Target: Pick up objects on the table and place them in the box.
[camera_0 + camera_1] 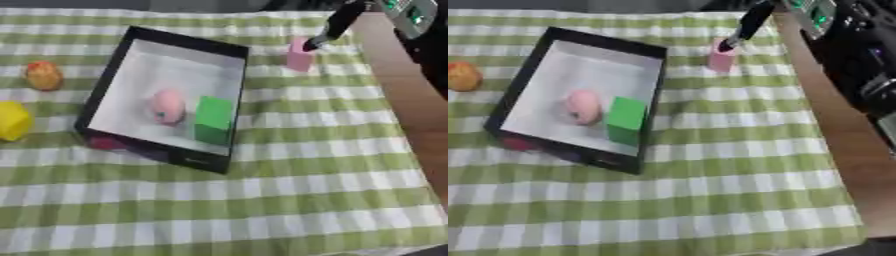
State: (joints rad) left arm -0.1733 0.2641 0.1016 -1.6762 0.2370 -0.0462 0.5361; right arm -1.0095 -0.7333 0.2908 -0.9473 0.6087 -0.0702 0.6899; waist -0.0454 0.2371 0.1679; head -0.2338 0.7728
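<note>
My right robot hand point(317, 42) reaches down onto the pink block point(299, 59) right of the box point(229, 85); its finger spread is unclear. The block looks light and rigid; I'd pinch its flat sides.

no readable text, no labels, no brands, no numbers, no signs anywhere
</note>
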